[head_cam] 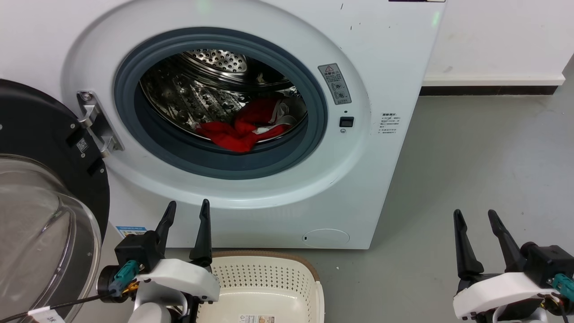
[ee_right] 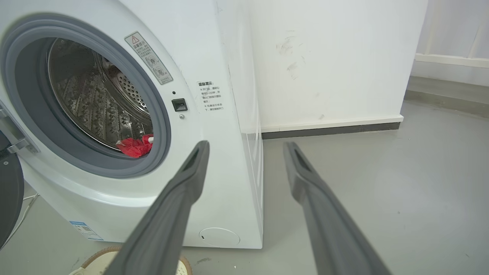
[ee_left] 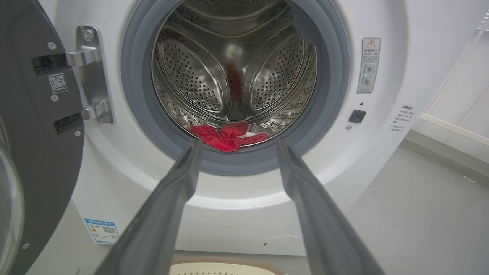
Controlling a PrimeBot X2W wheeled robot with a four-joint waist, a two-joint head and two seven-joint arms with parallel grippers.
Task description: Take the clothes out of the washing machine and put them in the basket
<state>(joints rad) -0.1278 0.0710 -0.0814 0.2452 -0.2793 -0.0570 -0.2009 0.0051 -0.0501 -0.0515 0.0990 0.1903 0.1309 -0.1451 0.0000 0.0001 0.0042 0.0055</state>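
Note:
The white washing machine (head_cam: 367, 54) stands with its door swung open to the left. Red clothes (head_cam: 244, 128) with a bit of white lie at the bottom front of the steel drum; they also show in the left wrist view as clothes (ee_left: 227, 137) and in the right wrist view as clothes (ee_right: 133, 147). The cream basket (head_cam: 264, 278) sits on the floor in front of the washer, with nothing in the part I see. My left gripper (head_cam: 188, 211) is open, low before the porthole, beside the basket. My right gripper (head_cam: 475, 215) is open over the floor to the washer's right.
The black-framed glass door (head_cam: 40, 202) juts out at the left, close to my left arm. Grey floor (head_cam: 471, 157) stretches to the right of the washer, up to a white wall (head_cam: 493, 40) with a dark skirting.

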